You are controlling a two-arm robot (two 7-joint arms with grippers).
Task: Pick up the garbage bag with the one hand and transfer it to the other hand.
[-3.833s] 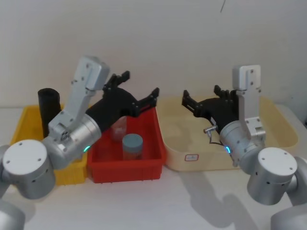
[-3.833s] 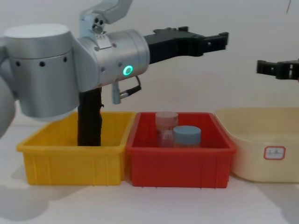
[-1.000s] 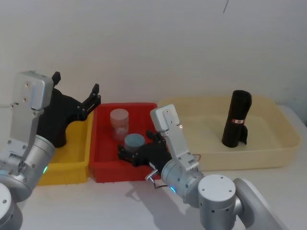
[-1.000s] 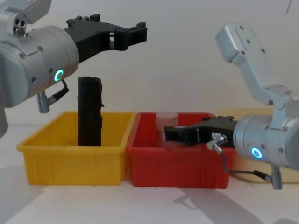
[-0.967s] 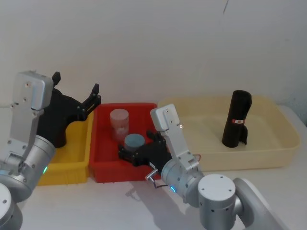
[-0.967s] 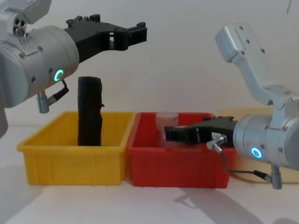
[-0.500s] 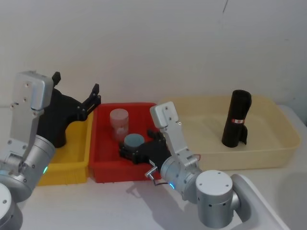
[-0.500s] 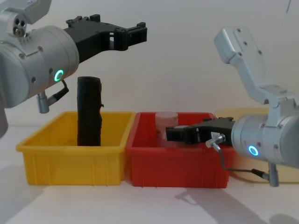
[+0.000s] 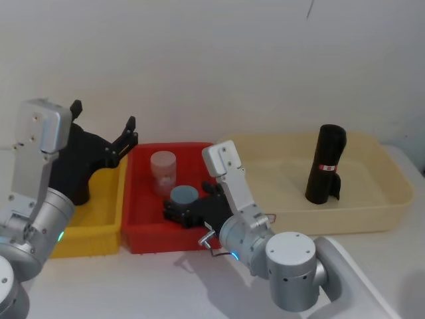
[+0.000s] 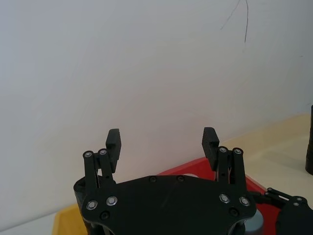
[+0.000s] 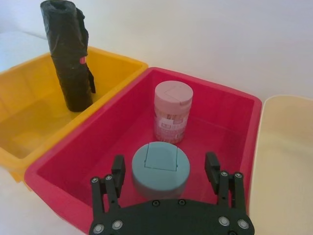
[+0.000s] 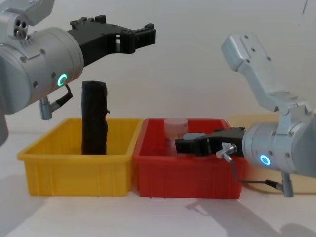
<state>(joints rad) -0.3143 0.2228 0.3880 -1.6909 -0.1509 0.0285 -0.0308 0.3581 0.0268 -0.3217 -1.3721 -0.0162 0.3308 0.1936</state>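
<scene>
The garbage bag [image 9: 324,163], a tall black roll with a red-and-white band, stands upright in the cream tray [image 9: 372,216] at the right, untouched. My left gripper [image 9: 103,123] [image 12: 146,36] [image 10: 162,140], the one with the green ring light, hangs open and empty above the yellow bin [image 12: 74,170]. My right gripper [image 9: 171,212] [image 12: 185,146] [image 11: 165,171], the one with the bluish light, is open low in the red bin [image 12: 187,173]. Its fingers flank a grey-blue-lidded jar [image 11: 160,166]; contact cannot be told.
A second black roll [image 12: 95,118] [image 11: 67,54] stands in the yellow bin under the left gripper. A pink-lidded jar [image 9: 163,171] [image 11: 172,111] stands behind the blue one in the red bin. The three containers sit side by side against a white wall.
Since 3.8 s ago the left gripper went from over the red bin to above the yellow bin, and the right gripper from the cream tray into the red bin. Lately the right arm edged slightly left.
</scene>
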